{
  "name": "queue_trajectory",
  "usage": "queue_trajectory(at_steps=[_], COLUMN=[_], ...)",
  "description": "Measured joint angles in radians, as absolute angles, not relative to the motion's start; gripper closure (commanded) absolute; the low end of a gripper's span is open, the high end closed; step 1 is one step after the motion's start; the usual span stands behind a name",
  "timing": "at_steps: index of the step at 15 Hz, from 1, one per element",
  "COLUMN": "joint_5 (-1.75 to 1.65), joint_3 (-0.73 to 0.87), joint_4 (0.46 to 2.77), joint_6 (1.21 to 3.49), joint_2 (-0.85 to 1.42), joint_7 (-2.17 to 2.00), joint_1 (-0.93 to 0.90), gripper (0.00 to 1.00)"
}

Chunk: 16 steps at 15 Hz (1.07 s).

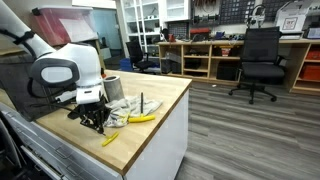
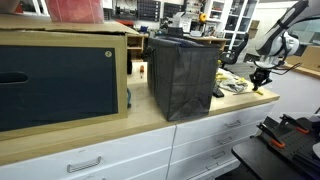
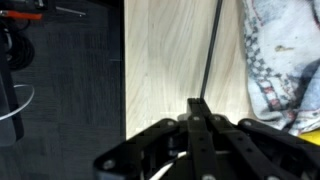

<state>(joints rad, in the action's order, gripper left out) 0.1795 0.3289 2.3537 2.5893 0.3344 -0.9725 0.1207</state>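
My gripper [image 3: 199, 102] hangs low over the wooden countertop [image 3: 165, 50], and its two fingers are pressed together. A thin dark rod [image 3: 210, 50] runs across the wood from the fingertips; I cannot tell whether the fingers pinch it. A white patterned cloth [image 3: 280, 50] lies just beside the gripper. In an exterior view the gripper [image 1: 97, 122] is next to the cloth [image 1: 125, 107], with a yellow banana-like object [image 1: 141, 118] and a yellow marker [image 1: 110, 138] close by. In an exterior view the gripper [image 2: 262, 82] is at the counter's far end.
A black bin [image 2: 185, 75] and a large cardboard box [image 2: 60, 80] stand on the counter. The counter's edge [image 1: 165, 125] drops to the floor. An office chair [image 1: 262, 60] and shelves stand across the room. Dark floor lies beside the counter [image 3: 60, 90].
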Motion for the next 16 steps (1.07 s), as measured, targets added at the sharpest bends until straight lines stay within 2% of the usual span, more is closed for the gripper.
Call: queue_trajectory(at_steps=[1, 3, 12, 16], joint_5=[0.177, 0.17, 0.164, 0.164], joint_3=[0.325, 0.322, 0.322, 0.321], joint_4=[2.354, 2.354, 2.355, 2.352], joint_6=[2.591, 2.591, 2.589, 2.589], joint_2=[0.325, 0.305, 0.323, 0.335], joint_7=[-0.973, -0.973, -0.972, -0.972], joint_1=[0.116, 0.106, 0.124, 0.127], gripper=[0.74, 0.66, 0.0, 0.0])
